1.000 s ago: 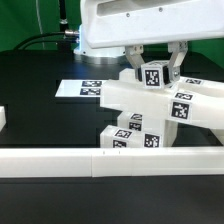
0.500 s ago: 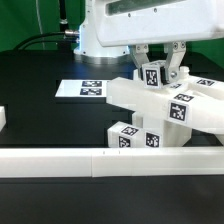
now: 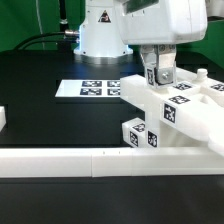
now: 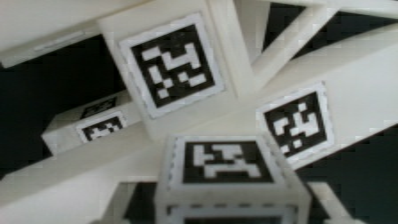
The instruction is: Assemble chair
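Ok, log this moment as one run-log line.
stage: chair assembly | gripper: closed on white square-ended tagged plastic nut | nut: on white X-braced plastic chair frame | marker board: flat on table

you see the marker board (image 3: 88, 89) flat on the black table (image 3: 40, 115), the long white rail (image 3: 60, 160) along its near edge, dark cables (image 3: 42, 39) at the back.

Support surface: a matte black table (image 3: 40, 70). The marker board (image 3: 92, 89) lies flat on it toward the back. A long low white border rail (image 3: 100, 160) runs across the front. The chair (image 3: 185, 115), with its tagged white parts joined, rests just behind the rail at the exterior view's right. A small white block (image 3: 3, 118) sits at the left margin, cut off by the frame.
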Controlling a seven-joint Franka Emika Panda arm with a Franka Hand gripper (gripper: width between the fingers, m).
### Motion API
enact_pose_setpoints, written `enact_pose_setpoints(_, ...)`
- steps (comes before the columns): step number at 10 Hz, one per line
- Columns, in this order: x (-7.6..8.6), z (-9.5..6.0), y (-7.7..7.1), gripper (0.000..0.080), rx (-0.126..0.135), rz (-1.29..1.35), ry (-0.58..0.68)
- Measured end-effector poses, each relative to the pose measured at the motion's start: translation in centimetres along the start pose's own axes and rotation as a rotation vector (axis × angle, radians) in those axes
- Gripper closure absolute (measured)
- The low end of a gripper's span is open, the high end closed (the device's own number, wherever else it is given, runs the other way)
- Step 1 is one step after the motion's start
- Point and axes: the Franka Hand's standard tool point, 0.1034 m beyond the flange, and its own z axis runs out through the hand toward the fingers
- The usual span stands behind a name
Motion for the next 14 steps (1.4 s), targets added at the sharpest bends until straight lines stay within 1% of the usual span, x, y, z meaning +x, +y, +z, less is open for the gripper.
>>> enact_pose_setpoints(1, -0.1, 0.0, 0.0, 0.035, -0.002, -0.023, -0.001)
enact_pose_setpoints(2, -0.3, 0.0, -0.1, 0.02, -0.004, -0.04, -0.004)
enact_pose_setpoints(3, -0.7, -0.1, -0.2, 0.0165, -0.012, -0.109, -0.01)
enact_pose_setpoints(4, -0.9, -0.2, -0.4, 0.0165, -0.01, -0.191, -0.01)
enact_pose_setpoints(7, -0.8, -0.2, -0.3, 0.0151, -0.01, -0.446, -0.011)
enact_pose_setpoints(9, -1.2, -0.6, -0.3, 0.0151, -0.026, -0.749, -0.01)
enact_pose_setpoints(12, -0.9, -0.5, -0.2, 0.0151, -0.033, -1.0, -0.007)
enact_pose_setpoints(13, -0.8, -0.5, -0.2, 0.0151, -0.034, -1.024, -0.007)
enact_pose_setpoints(14, -0.7, -0.5, -0.2, 0.0151, -0.043, -1.132, -0.005)
